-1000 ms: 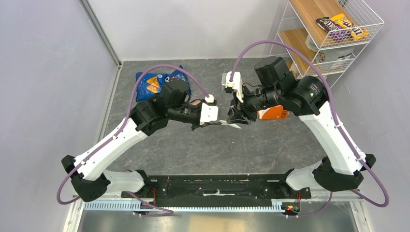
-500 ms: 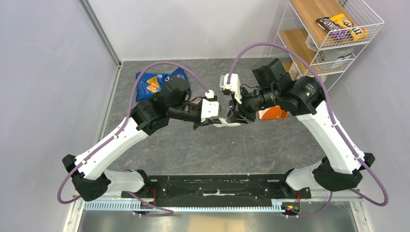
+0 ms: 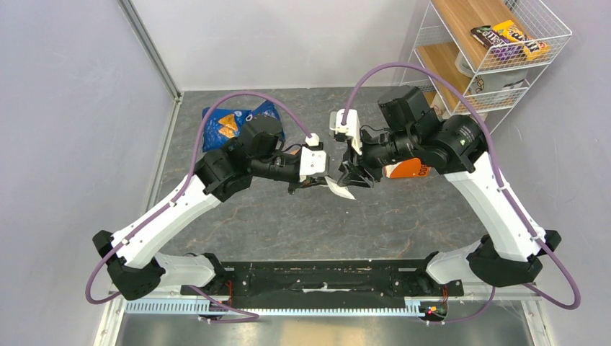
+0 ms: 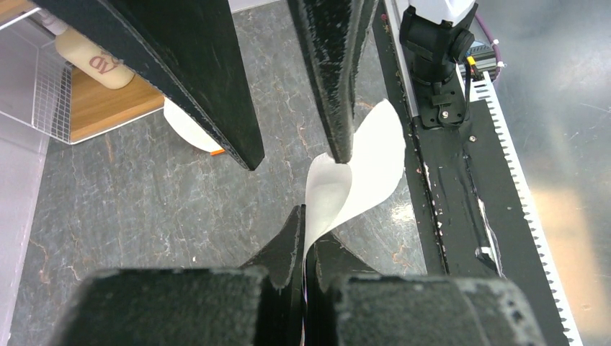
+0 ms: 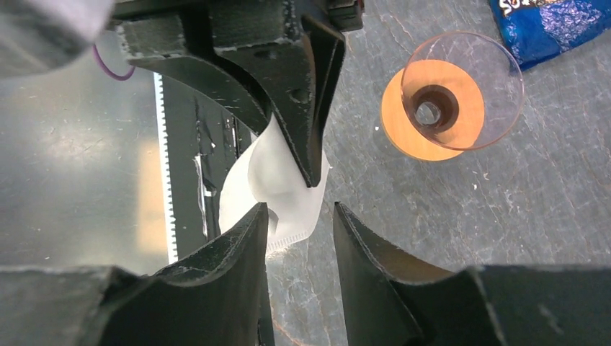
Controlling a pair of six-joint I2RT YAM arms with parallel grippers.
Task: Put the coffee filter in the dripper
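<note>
The dripper [image 5: 403,133] stands on the grey tabletop [image 3: 302,223], its flat orange disc ringing a dark brown hollow centre. A clear round glass rim [image 5: 504,86] shows over it in the right wrist view, though whether that glass sits on the dripper or is part of it cannot be told. A corner of a blue snack bag [image 3: 234,122] lies just beyond it, toward the far left corner of the tabletop. Past the tabletop's right edge, a white wire shelf [image 3: 558,32] carries candy packs [image 3: 529,47] on its top tier.

The coffee filter [image 4: 360,166] is off the tabletop, in the air between the two arms near the middle. The left gripper [image 4: 302,220] is clamped tight on the filter's lower edge, the white paper curling up and out from between its fingers. The right gripper [image 5: 299,213] faces it with its jaws standing apart: one finger's tip touches the filter's upper lip where the paper folds, while the other stands clear of it. The dripper sits off to one side of both grippers, apart from the filter. An orange-and-white pack [image 3: 405,169] lies under the right arm.
</note>
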